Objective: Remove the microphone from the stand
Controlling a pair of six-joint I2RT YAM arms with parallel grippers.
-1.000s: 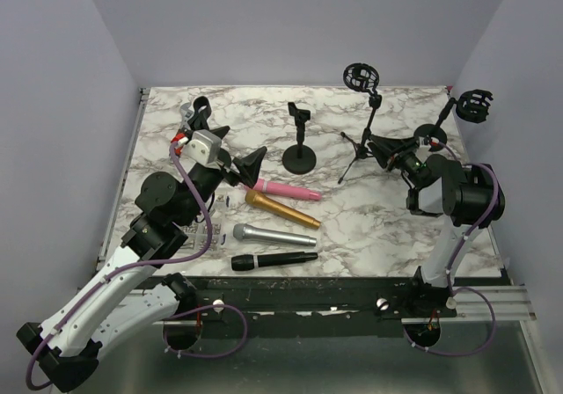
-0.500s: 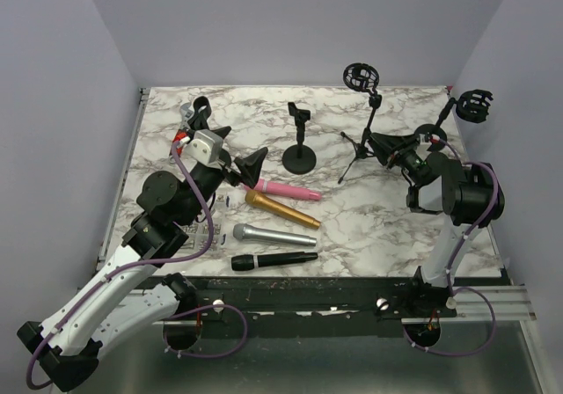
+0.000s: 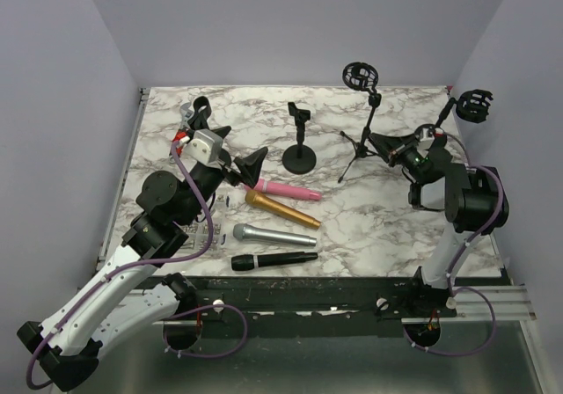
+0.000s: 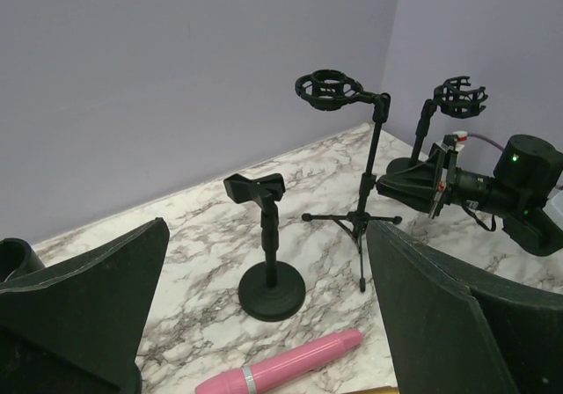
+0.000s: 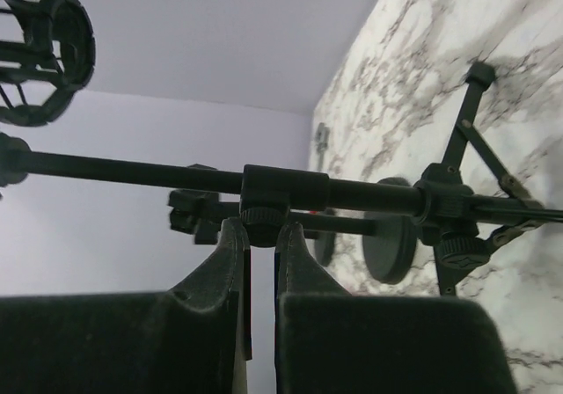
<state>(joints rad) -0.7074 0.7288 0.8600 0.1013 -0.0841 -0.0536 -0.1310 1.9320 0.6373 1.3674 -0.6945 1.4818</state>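
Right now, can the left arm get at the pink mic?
Probably yes. The left gripper hangs open well above the pink microphone, with nothing between them. The right gripper is shut on the tripod stand, well clear of that path.

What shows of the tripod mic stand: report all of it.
The tripod stand is thin and black, metal by the look. It stands on the marble table, right of middle toward the back, on three splayed legs. A straight pole rises to a short arm carrying a round shock mount, which is empty. Partway up the pole sits a collar with a small knob. The right gripper is shut on that knob, a fingertip on either side. Nothing else touches the stand.
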